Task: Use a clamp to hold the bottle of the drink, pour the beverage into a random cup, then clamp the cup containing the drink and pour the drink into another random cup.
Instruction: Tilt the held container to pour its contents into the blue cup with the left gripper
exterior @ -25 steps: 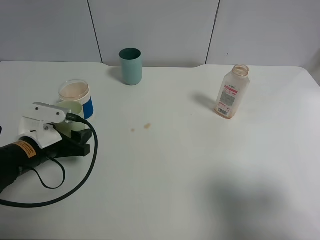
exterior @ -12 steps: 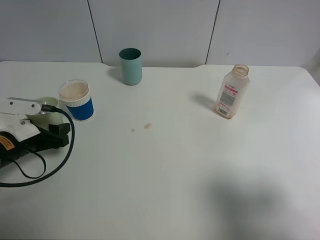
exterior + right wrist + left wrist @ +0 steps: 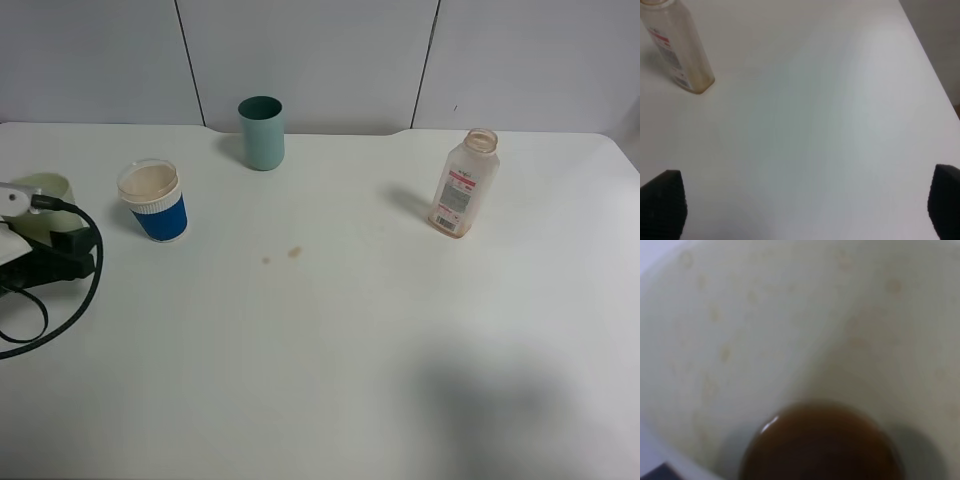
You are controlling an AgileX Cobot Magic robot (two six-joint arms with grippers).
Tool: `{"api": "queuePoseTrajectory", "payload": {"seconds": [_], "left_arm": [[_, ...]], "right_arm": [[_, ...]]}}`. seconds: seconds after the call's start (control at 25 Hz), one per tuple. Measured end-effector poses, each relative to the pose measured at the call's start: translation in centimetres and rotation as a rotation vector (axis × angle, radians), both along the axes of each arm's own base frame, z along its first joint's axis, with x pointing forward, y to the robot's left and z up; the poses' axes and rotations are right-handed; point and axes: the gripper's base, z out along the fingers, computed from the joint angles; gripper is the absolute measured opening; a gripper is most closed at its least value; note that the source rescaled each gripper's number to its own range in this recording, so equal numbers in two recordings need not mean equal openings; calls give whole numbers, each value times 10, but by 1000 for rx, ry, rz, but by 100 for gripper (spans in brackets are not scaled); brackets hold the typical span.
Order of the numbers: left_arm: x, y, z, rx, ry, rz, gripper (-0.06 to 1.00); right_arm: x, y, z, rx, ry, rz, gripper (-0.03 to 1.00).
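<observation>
White bench (image 3: 350, 350), grey wall panels (image 3: 310, 55) | left tool (image 3: 68, 242) clamped on pale green cup (image 3: 42, 190) at left edge, brown drink (image 3: 820, 445) inside | bottle (image 3: 463, 185) near far right corner | right tool (image 3: 805, 205) jaws wide apart

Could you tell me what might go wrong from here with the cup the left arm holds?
1. The pale green cup in the left gripper holds dark drink; tilting it in transit could spill, and brown spots already mark the table.
2. The blue cup stands near the gripper's cable; a swing toward the teal cup might knock it.
</observation>
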Motion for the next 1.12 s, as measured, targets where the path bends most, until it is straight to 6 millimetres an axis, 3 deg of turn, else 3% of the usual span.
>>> {"api": "queuePoseTrajectory", "payload": {"seconds": [0.24,0.6,1.12], "left_arm": [[5,23,21,38,-107,25,0],[38,35,47,71,-244,-56,0],[66,42,54,231,-165,-168,0]], "right_arm": [[0,0,0,0,0,0,93],[0,0,0,0,0,0,93],[0,0,0,0,0,0,93]]}}
